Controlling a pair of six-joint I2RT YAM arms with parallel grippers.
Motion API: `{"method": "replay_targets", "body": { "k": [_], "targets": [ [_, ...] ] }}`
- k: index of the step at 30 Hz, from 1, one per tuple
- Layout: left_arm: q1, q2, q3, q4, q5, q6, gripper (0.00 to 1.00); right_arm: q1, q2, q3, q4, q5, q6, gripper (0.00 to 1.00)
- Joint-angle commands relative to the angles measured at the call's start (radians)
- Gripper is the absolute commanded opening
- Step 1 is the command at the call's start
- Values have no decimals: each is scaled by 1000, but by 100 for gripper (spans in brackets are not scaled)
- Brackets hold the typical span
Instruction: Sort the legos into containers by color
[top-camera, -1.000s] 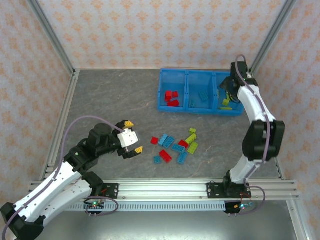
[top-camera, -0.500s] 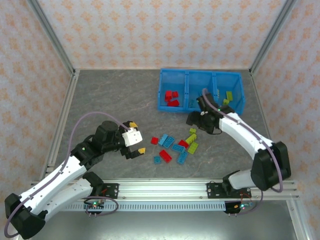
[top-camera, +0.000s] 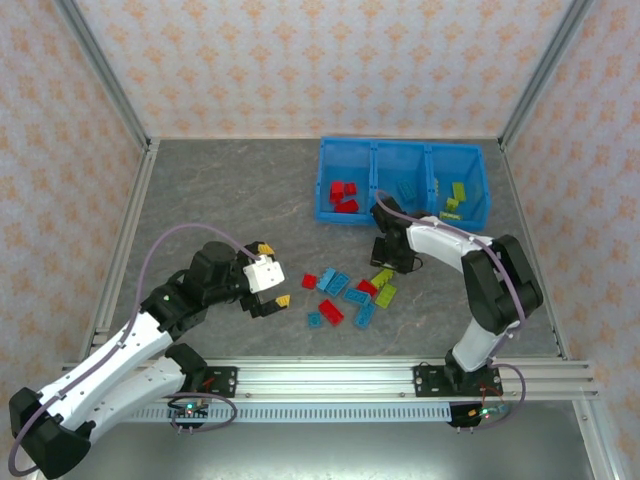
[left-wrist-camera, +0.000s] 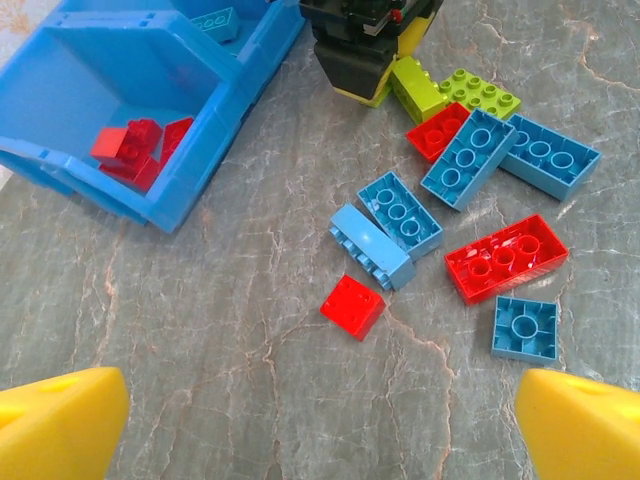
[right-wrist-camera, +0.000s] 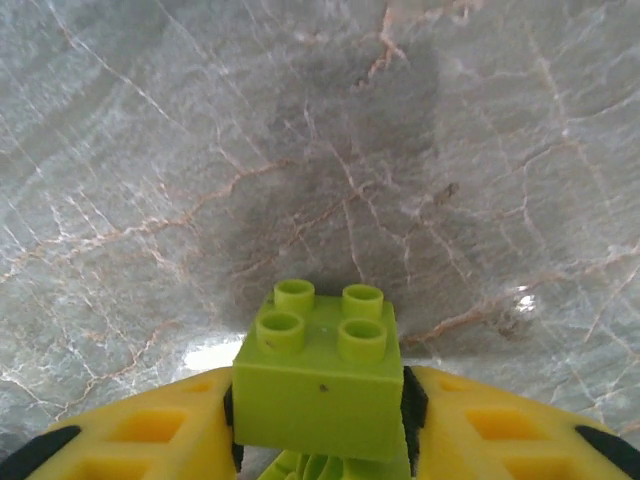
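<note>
A grey marbled desk (top-camera: 230, 200) lies inside walls papered with an orange motif and framed in aluminium. The right fingers (right-wrist-camera: 150, 430) are clamped on a yellow-green brick (right-wrist-camera: 320, 375), a two-by-two with its four studs facing the wrist camera. It is squeezed between the yellow pads and pokes out past their tips over bare desk. Whether it is clear of the surface cannot be told.

In the top view these fingers sit at the far edge of the loose legos (top-camera: 350, 290), between them and the blue bin (top-camera: 400, 218).

The left fingers (left-wrist-camera: 60, 420) are spread wide with nothing between them. Ahead of them, nearest, lies a small red square (left-wrist-camera: 352, 307). Just beyond it two light blue bricks (left-wrist-camera: 385, 228) touch side by side. Toward the right-hand finger lie a red two-by-four (left-wrist-camera: 505, 258) and a light blue two-by-two (left-wrist-camera: 525, 328), close together.

In the bin, red bricks (top-camera: 343, 194) lie in the left compartment, light blue ones (top-camera: 405, 192) in the middle and yellow-green ones (top-camera: 456, 195) in the right.
</note>
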Motion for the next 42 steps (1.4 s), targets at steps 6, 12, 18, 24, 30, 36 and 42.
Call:
{"method": "replay_targets", "body": {
  "k": [6, 12, 18, 24, 30, 36, 42],
  "targets": [
    [-3, -5, 18, -13, -11, 11, 100, 3, -98, 9, -15, 130, -7, 32],
    [-2, -23, 14, -11, -17, 12, 100, -6, -294, 33, -61, 266, -1, 32],
    [-3, -24, 17, -6, -5, 12, 100, -192, -430, 107, -19, 330, -37, 32],
    [-3, -38, 17, -11, -9, 11, 100, -441, -190, 253, 42, 154, -74, 32],
    [-3, -55, 7, -3, -25, 10, 100, -495, 99, 459, 21, 117, -108, 35],
    [-3, -52, 3, -1, -33, 12, 100, -506, 160, 593, -44, 109, -106, 60],
    [-3, -50, 2, -1, -36, 15, 100, -504, -19, 482, -51, -6, -49, 64]
  ]
}}
